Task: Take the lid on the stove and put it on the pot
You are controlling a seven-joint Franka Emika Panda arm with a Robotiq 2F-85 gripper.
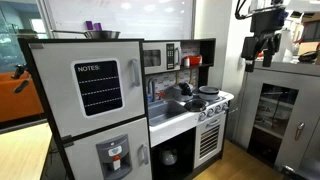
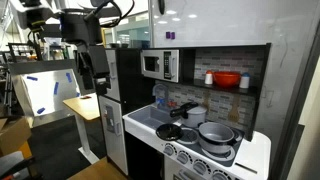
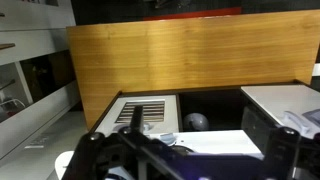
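Wrist view: fingers (image 3: 92, 150) apart, empty. Approach step; hanging well off stove (image 1: 212, 112). Next I cross over, drop onto lid (can't tell it from pot here).

Grey fridge (image 1: 62, 95), microwave (image 2: 160, 65), red bowl (image 2: 227, 79)

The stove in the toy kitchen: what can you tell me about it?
The stove is a white toy unit beside the sink. Its top carries grey round burners, with a row of knobs along the front and a slatted oven door below. A grey metal pot stands on it.
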